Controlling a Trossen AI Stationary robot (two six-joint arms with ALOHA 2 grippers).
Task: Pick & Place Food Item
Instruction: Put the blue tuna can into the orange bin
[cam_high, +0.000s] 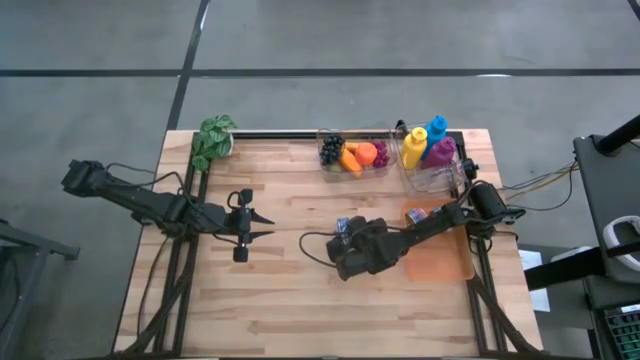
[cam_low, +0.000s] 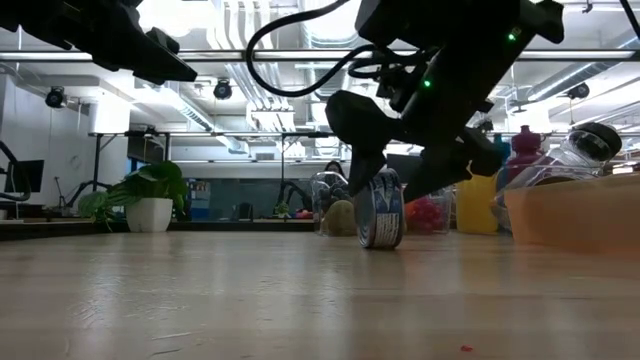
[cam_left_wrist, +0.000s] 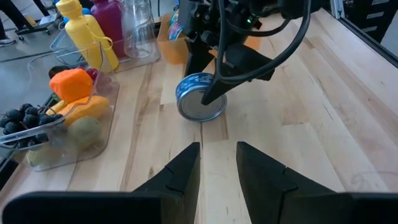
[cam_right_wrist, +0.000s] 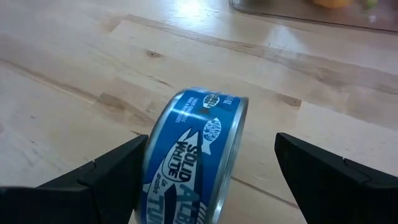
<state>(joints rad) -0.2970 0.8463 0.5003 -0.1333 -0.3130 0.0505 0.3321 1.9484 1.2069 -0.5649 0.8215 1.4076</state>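
We are in a robotics lab, or something like an open industrial workspace. Beyond the wooden worktop (cam_low: 300, 290) we see exposed ceiling pipes (cam_low: 250, 30) and long light strips (cam_low: 200, 100), with ceiling-mounted cameras (cam_low: 55, 97) hanging below. Another dark robot arm (cam_low: 300, 190) stands at a far bench. Grey concrete floor (cam_high: 300, 40) surrounds our rig.

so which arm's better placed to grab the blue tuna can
The right. The right gripper already straddles the blue round tuna can, which stands on its edge on the wooden table, jaws open on either side. The left gripper hangs farther off, only pointing toward it.
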